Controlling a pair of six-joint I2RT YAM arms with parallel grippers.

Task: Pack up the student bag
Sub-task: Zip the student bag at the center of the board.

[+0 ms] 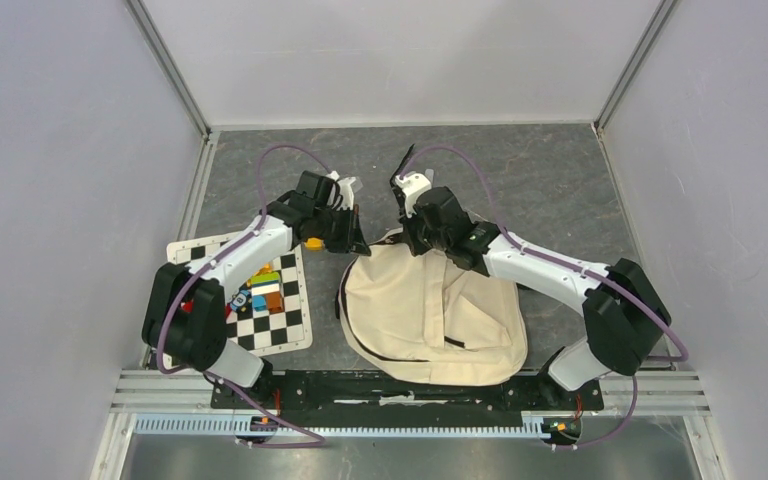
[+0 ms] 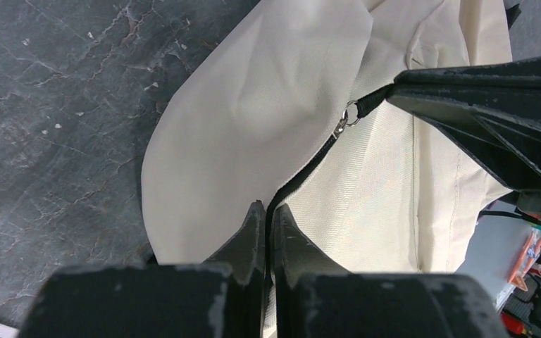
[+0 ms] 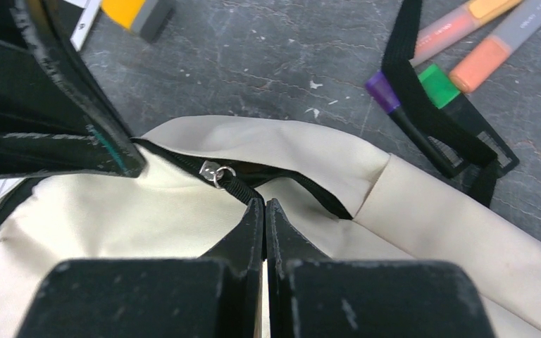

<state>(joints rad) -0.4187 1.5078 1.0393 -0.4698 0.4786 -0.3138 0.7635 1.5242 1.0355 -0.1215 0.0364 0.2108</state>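
The student bag [image 1: 430, 310] lies flat on the dark grey table [image 1: 540, 180], just in front of the 2 arm bases and right of centre, with its cream fabric slumped and folded. Both arms reach to its far edge.

The left gripper [image 2: 268, 211] is closed, and the bag's black zipper [image 2: 303, 169] runs straight in between its fingertips, so it is pinching the bag at the zipper line. The right gripper [image 3: 264, 205] is also closed, clamped on the black zipper pull [image 3: 236, 185] just behind its small metal ring [image 3: 215, 172]. The 2 grippers sit near each other along the same stretch of zipper, which is parted a little beside the right gripper.

Left of the bag, a black-and-white checkered mat [image 1: 285, 330] carries a cluster of coloured blocks [image 1: 265, 285]. Past the bag's far edge, a black strap [image 3: 423, 105] lies across 3 highlighters [image 3: 479, 63] on the table. A yellow-and-grey object [image 3: 137, 14] lies near the mat's corner; I cannot tell what it is.
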